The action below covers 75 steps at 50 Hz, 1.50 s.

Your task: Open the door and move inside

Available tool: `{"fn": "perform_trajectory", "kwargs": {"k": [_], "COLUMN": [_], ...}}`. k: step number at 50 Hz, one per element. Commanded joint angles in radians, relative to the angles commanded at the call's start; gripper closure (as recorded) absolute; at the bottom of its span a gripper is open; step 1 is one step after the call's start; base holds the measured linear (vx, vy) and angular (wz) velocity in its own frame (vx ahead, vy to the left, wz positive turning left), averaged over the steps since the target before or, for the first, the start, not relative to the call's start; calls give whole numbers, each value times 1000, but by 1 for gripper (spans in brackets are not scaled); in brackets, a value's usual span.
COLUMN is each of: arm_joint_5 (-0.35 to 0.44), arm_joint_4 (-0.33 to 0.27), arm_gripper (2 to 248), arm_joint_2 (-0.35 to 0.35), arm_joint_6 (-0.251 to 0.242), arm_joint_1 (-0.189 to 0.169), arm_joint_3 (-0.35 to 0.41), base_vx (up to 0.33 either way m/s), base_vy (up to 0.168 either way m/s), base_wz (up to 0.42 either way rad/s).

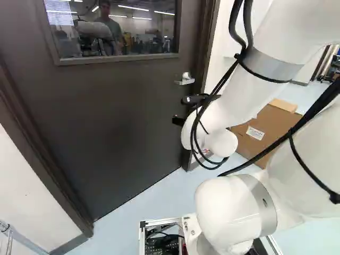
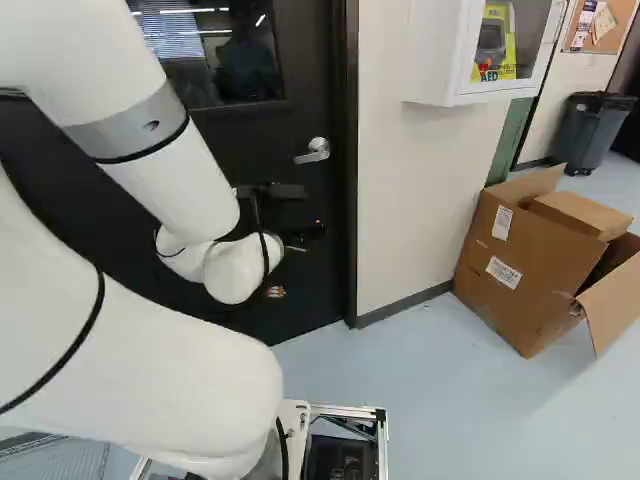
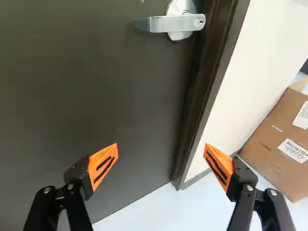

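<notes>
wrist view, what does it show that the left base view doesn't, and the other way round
Only the wrist view shows the orange pads of the open gripper and the keyhole in the handle. Only the left base view shows the door's window and my white arm. Both show the door, its handle, part of the frame and the cardboard box.

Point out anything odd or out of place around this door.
The cardboard box on the floor by the wall looks left behind, its flaps open and more cardboard in its top. The door shows no visible damage.
</notes>
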Motion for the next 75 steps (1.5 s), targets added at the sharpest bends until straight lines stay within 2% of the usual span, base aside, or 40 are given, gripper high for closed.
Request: {"fn": "perform_trajectory", "kwargs": {"k": [75], "arm_joint_5": [0], "arm_joint_4": [0], "arm_gripper": [3], "arm_joint_2": [-43], "arm_joint_6": [0], "arm_joint_1": [0], "arm_joint_3": [-217], "base_vx": [0], "base_vy": [0], "base_wz": [0]}}
